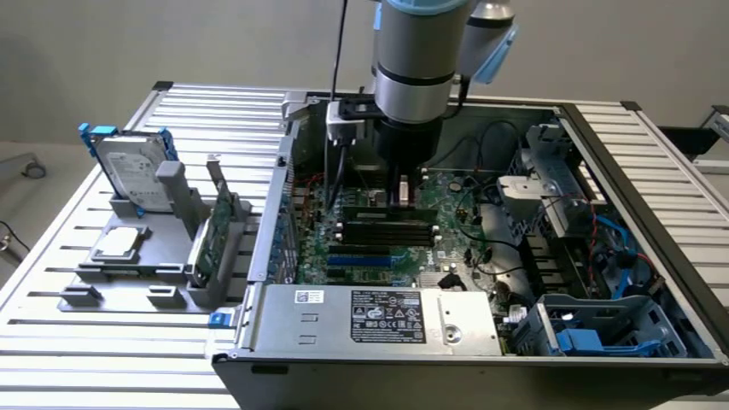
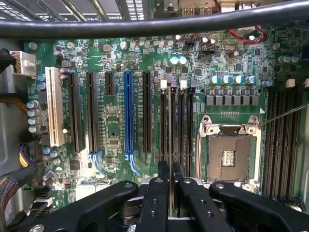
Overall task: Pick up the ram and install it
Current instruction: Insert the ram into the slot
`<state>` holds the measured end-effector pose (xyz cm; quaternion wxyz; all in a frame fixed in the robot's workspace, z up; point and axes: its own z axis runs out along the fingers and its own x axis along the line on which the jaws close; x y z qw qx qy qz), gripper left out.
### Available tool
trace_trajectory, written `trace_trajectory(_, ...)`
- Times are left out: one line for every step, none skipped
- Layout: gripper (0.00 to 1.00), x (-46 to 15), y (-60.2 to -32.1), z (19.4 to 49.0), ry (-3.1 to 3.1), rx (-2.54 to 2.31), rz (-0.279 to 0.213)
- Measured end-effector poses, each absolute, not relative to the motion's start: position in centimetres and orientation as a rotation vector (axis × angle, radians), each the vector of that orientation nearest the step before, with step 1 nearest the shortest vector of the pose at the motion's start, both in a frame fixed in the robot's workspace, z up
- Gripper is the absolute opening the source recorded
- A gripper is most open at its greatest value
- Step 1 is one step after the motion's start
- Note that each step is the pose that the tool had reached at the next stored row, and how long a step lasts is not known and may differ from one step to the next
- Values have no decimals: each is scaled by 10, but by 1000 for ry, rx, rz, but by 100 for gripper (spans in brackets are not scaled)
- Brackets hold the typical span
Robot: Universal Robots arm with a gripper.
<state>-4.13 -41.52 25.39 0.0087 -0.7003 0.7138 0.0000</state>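
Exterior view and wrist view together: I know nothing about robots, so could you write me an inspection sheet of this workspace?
Surface: slatted metal table carrying an open computer case.
Job's things: ram, edge-on, over the memory slots beside the empty processor socket; seated or not, cannot tell.
Clutter: hard drive and green expansion card upright, chip flat, on a grey holder.
Grippers: hand shut on the ram.
Cables: black cable above the motherboard; blue cables in the case.
Surroundings: plain wall; a wheeled foot at the left edge, other equipment at the right.

We record a slatted aluminium table (image 1: 114, 363); directly on it sit an open computer case (image 1: 456, 382) and a grey parts holder (image 1: 128, 295).
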Motion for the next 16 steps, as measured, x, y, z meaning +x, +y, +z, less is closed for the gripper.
trace_trajectory(14, -41, -415, 252, 2231, -2187, 0)
trace_trajectory(14, -41, -415, 250, 2233, -2186, 0)
trace_trajectory(14, -41, -415, 248, 2233, -2185, 0)
trace_trajectory(14, -41, -415, 247, 2234, -2184, 0)
trace_trajectory(14, -41, -415, 245, 2235, -2183, 0)
trace_trajectory(14, -41, -415, 243, 2235, -2183, 0)
trace_trajectory(14, -41, -415, 241, 2235, -2183, 0)
trace_trajectory(14, -41, -415, 239, 2235, -2183, 0)
trace_trajectory(14, -41, -415, 237, 2235, -2182, 0)
trace_trajectory(14, -41, -415, 236, 2236, -2182, 0)
trace_trajectory(14, -41, -415, 234, 2235, -2182, 0)
trace_trajectory(14, -40, -415, 232, 2236, -2183, 0)
trace_trajectory(14, -40, -415, 230, 2236, -2182, 0)
trace_trajectory(14, -39, -415, 228, 2236, -2182, 0)
trace_trajectory(14, -39, -415, 227, 2236, -2182, 0)
trace_trajectory(14, -38, -415, 226, 2236, -2182, 0)
